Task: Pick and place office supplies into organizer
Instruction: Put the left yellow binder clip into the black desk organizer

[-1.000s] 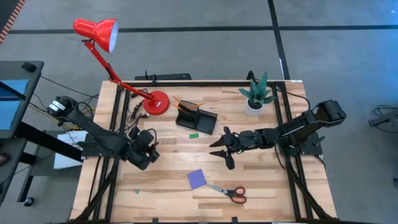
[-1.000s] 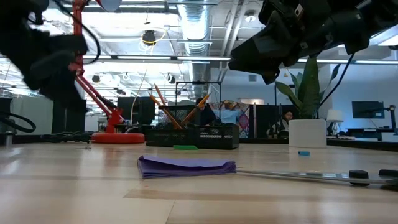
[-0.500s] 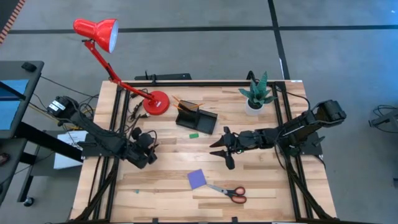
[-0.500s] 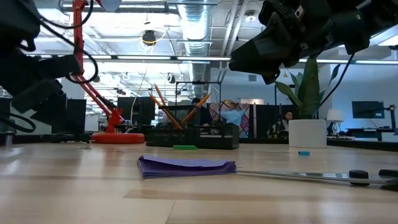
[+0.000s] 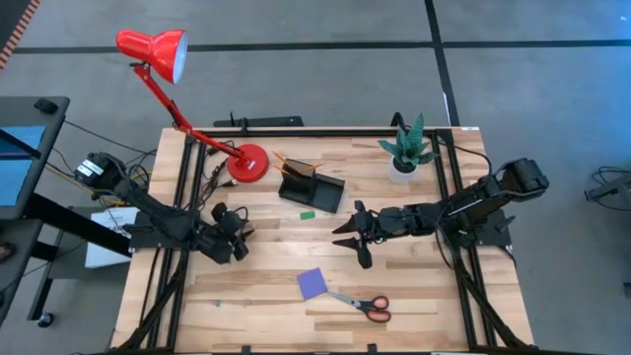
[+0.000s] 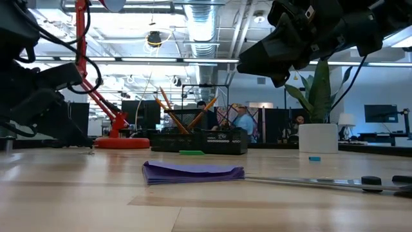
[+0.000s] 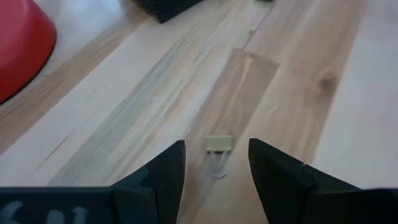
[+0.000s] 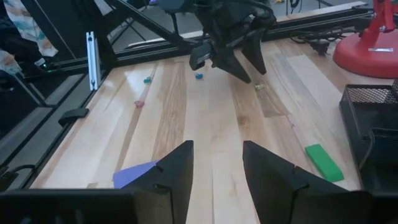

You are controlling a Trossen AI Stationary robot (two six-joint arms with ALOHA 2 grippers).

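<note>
Office supplies lie scattered on the desk [image 5: 414,296]. High view: purple notepad [image 5: 313,284] and scissors [image 5: 361,305] near, eraser [image 5: 308,211] beside the organizer [image 5: 314,188]; ample room around. Left wrist view: left end effector [image 7: 214,165], fingers apart, empty, over a small binder clip [image 7: 217,144], likely light, slippery. Right wrist view: right end effector [image 8: 216,165] apart, empty.

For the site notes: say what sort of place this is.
Probably an open-plan office or lab used as a robot test station: exposed ceiling ducts overhead, people at desks behind, and two arms mounted at a wooden table holding a desk lamp and organizer.
</note>
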